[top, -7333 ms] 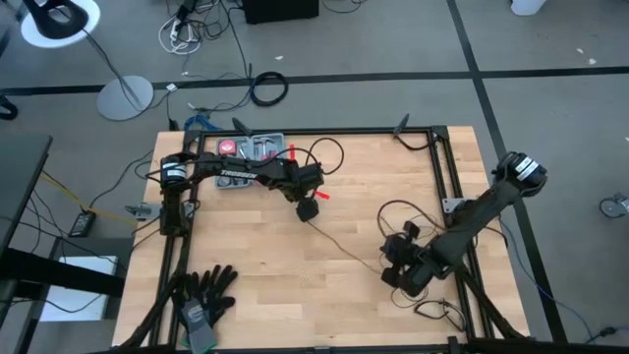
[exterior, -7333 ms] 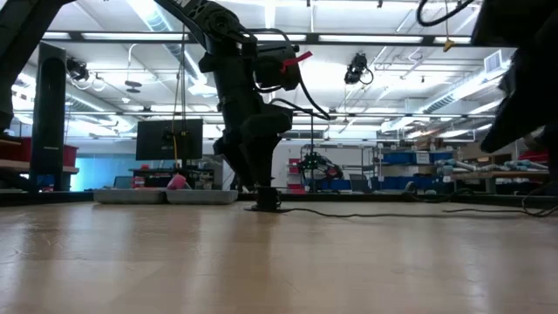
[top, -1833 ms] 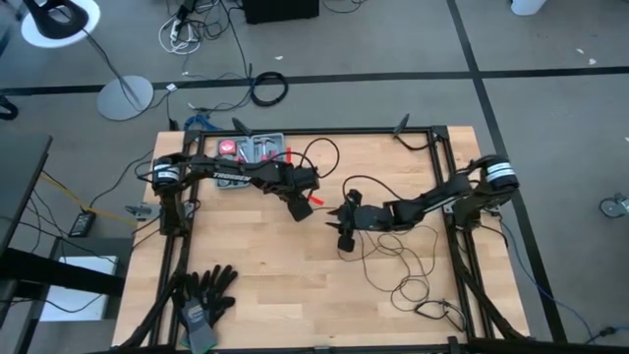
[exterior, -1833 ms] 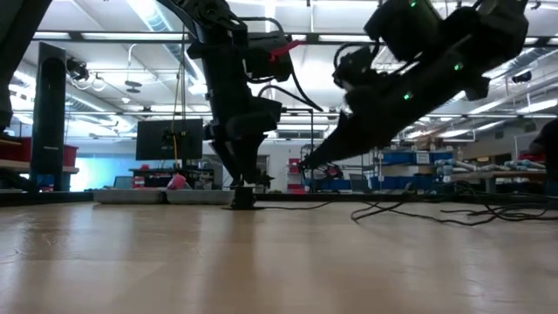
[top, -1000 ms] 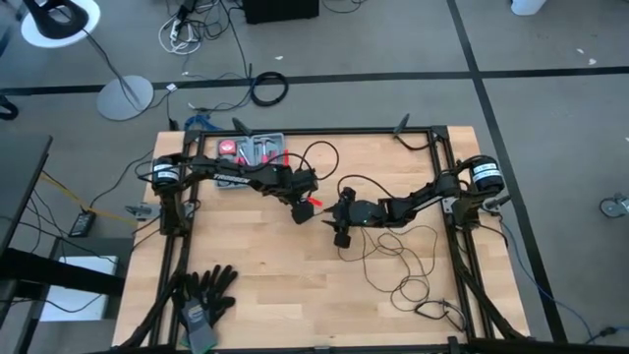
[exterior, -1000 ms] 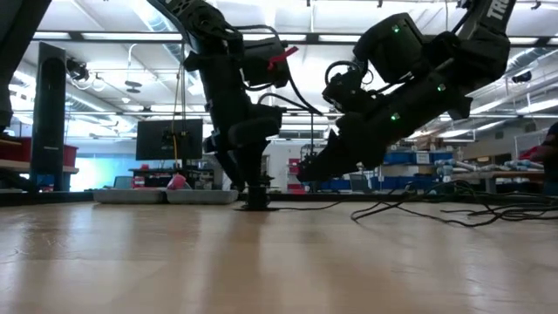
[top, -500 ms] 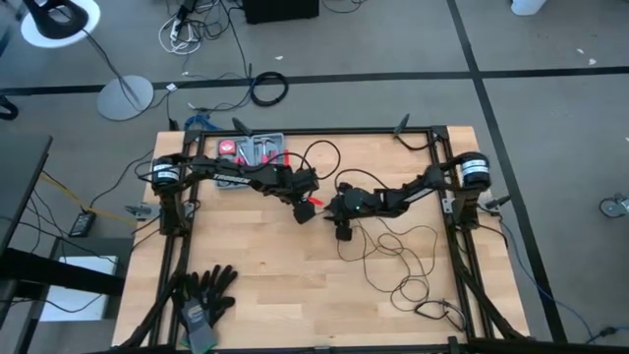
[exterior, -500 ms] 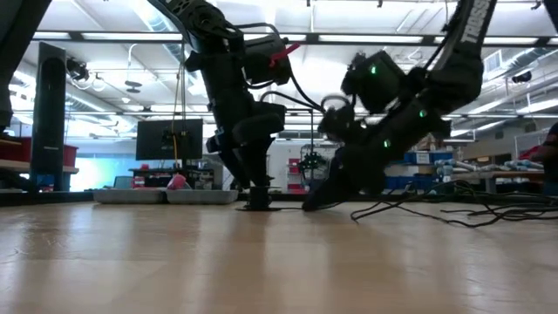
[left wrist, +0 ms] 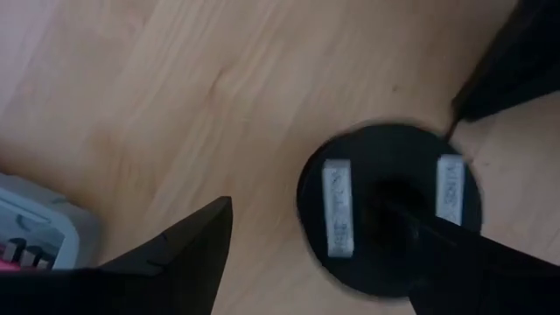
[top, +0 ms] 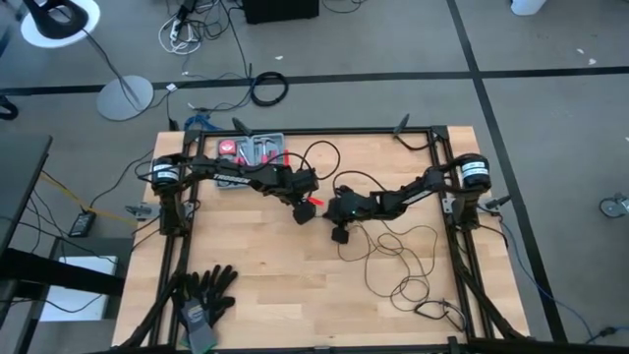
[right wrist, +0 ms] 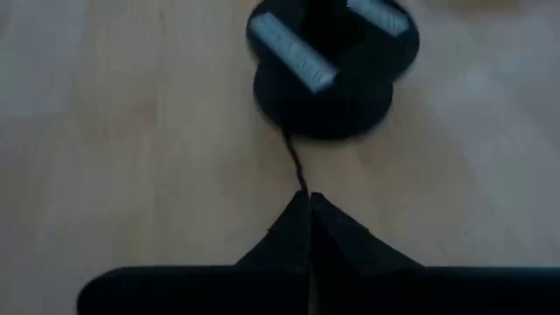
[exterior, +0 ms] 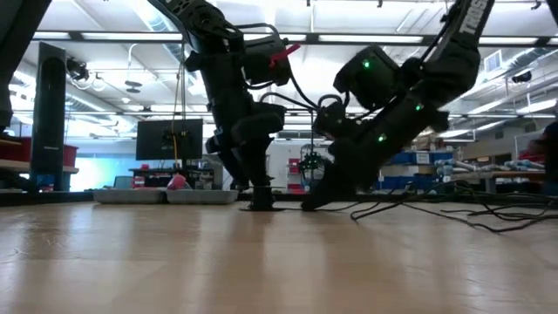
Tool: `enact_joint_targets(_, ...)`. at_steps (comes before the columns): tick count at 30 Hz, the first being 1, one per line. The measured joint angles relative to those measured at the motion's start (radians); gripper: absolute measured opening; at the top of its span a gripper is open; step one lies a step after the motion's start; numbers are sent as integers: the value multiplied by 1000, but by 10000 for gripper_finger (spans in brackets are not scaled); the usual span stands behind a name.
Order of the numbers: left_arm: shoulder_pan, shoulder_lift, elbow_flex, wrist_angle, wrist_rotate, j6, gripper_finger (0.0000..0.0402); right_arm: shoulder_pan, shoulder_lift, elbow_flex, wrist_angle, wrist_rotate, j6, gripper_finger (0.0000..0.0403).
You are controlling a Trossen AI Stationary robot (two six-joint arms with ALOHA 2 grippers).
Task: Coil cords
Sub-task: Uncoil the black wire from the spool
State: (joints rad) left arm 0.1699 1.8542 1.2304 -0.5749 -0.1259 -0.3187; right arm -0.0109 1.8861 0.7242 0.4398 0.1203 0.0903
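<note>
Two dark grippers meet at mid-table. The left gripper [top: 301, 210] stands with its jaws spread around the small round black disc [left wrist: 391, 210]. Just right of it, the right gripper [top: 336, 224] pinches the thin black wire [right wrist: 294, 164], whose loose loops [top: 393, 258] lie on the right part of the light wooden table [top: 256, 295].

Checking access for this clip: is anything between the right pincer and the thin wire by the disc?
Nothing visible. The right pincer is shut on the wire just beside the disc, with only bare table around them.

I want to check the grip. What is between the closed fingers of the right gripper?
The right gripper is shut on the thin wire leading from the round disc. The pinched part is hidden.
</note>
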Motion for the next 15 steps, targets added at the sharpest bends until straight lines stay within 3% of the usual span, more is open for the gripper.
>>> enact_joint_targets(8, 0, 0, 0, -2, 0, 0, 294, 110, -174, -11, -319, 22, 97, 1)
enact_joint_targets(15, 0, 0, 1, -2, 0, -1, 294, 257, -277, -8, -638, 123, 287, 1)
